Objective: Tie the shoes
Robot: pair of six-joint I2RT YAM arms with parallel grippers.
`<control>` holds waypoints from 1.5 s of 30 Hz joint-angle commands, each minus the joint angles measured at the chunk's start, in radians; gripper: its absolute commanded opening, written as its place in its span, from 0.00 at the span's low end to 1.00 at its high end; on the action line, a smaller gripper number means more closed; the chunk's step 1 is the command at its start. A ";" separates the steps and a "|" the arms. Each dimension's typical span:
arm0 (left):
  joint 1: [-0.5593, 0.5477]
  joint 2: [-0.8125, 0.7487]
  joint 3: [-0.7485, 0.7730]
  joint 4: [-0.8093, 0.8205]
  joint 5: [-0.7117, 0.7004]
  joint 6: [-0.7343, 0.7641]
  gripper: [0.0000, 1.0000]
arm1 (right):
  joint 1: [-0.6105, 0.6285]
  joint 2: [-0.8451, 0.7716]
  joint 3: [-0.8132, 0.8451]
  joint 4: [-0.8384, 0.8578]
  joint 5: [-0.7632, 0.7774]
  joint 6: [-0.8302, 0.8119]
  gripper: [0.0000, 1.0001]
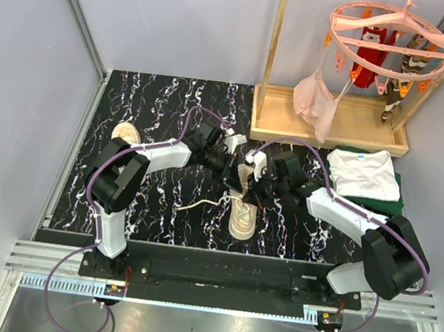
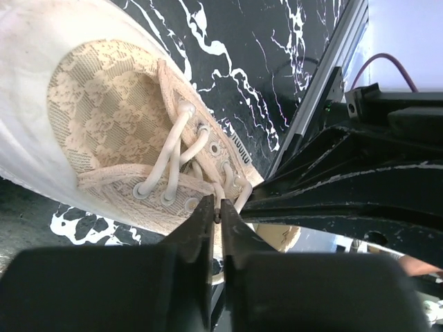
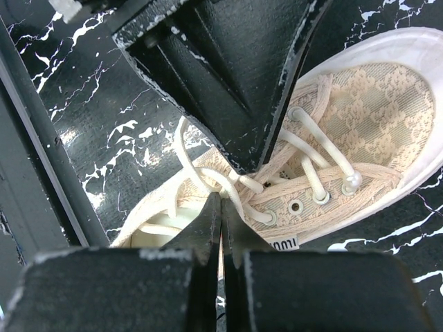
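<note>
View from above: one shoe (image 1: 242, 215) lies mid-counter (image 1: 165, 102), toe away from the arm bases. A loose lace (image 1: 197, 206) trails to its left. The second shoe (image 1: 126, 132) sits well apart near the left edge. The left arm (image 1: 166, 155) and right arm (image 1: 338, 209) meet over the first shoe's laces.

Left wrist view: the left fingers (image 2: 197, 232) are pinched narrow on a lace strand beside the eyelets.

Right wrist view: the right fingers (image 3: 204, 228) are pressed together with tips touching a lace strand. Whether they grip it cannot be told.
</note>
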 commanded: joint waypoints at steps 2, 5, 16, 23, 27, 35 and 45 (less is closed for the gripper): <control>0.004 -0.032 0.014 0.028 0.018 0.023 0.00 | 0.008 -0.005 0.041 0.022 0.027 0.004 0.10; 0.033 -0.039 0.046 0.003 0.004 0.039 0.00 | 0.008 -0.028 0.102 -0.088 0.021 -0.038 0.23; 0.080 -0.053 0.113 -0.057 0.009 0.077 0.00 | 0.009 -0.071 0.330 -0.380 -0.058 -0.203 0.77; 0.090 -0.030 0.121 -0.126 -0.019 0.076 0.00 | 0.217 0.072 0.438 -0.380 0.033 -0.284 0.80; 0.099 -0.001 0.135 -0.146 -0.008 0.077 0.00 | 0.319 0.168 0.478 -0.306 0.049 -0.290 0.79; 0.102 0.053 0.158 -0.184 -0.005 0.086 0.00 | 0.386 0.358 0.478 -0.081 0.067 -0.344 0.68; 0.122 0.152 0.228 -0.284 -0.005 0.158 0.00 | 0.396 0.484 0.492 -0.006 0.047 -0.471 0.65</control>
